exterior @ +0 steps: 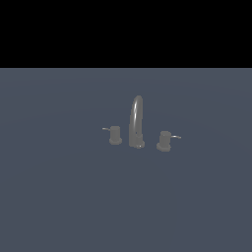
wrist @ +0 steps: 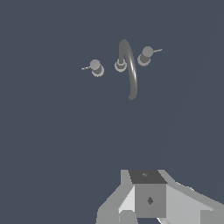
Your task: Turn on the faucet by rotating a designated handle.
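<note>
The dull grey faucet (exterior: 136, 122) stands on the blue-grey floor with its tall arched spout in the middle. The handle (exterior: 115, 134), a plain straight knob, sits on the exterior view's left of the spout, and its thin lever rod points away from the spout. In the wrist view the faucet (wrist: 128, 70) and the handle (wrist: 96, 67) are small and far off. My gripper (wrist: 148, 199) shows only as grey blocks at the wrist view's edge, far from the handle and holding nothing. I cannot make out how its jaws stand. It is out of the exterior view.
A second knob (exterior: 164, 141) with a wider stepped base collar stands on the exterior view's right of the spout, its lever pointing away from the spout. It also shows in the wrist view (wrist: 145, 55). Flat blue-grey floor (exterior: 59, 197) lies all around.
</note>
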Controlling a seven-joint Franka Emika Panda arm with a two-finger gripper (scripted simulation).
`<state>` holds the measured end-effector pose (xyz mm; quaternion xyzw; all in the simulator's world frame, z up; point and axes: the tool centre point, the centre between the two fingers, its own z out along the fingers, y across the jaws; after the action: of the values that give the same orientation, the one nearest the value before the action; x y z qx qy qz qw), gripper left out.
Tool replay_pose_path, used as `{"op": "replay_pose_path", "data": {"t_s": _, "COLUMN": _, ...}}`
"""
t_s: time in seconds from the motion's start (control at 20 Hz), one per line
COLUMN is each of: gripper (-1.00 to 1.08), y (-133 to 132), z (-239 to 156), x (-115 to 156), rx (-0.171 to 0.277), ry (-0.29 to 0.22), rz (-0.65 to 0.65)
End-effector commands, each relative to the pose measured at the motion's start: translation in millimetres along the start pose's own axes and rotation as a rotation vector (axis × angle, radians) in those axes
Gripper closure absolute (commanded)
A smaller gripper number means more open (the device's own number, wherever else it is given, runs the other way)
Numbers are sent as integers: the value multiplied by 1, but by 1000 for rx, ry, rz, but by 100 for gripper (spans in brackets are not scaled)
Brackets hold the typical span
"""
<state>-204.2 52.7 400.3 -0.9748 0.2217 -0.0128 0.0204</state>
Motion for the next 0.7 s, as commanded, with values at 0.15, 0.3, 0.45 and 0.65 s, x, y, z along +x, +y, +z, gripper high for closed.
{"op": "replay_pose_path", "data": {"t_s": 0.15, "gripper": 108, "y": -24, "z": 31, "x": 11, "rx": -2, "ry": 1, "rz": 120}}
{"op": "replay_pose_path", "data": {"t_s": 0.3, "gripper": 108, "y": -36, "z": 48, "x": 18, "rx": -4, "ry": 1, "rz": 185}}
{"op": "replay_pose_path", "data": {"t_s": 0.45, "gripper": 108, "y": -48, "z": 65, "x": 26, "rx": -5, "ry": 1, "rz": 248}}
{"op": "replay_pose_path", "data": {"t_s": 0.65, "gripper": 108, "y": -62, "z": 86, "x": 37, "rx": -7, "ry": 1, "rz": 331}}
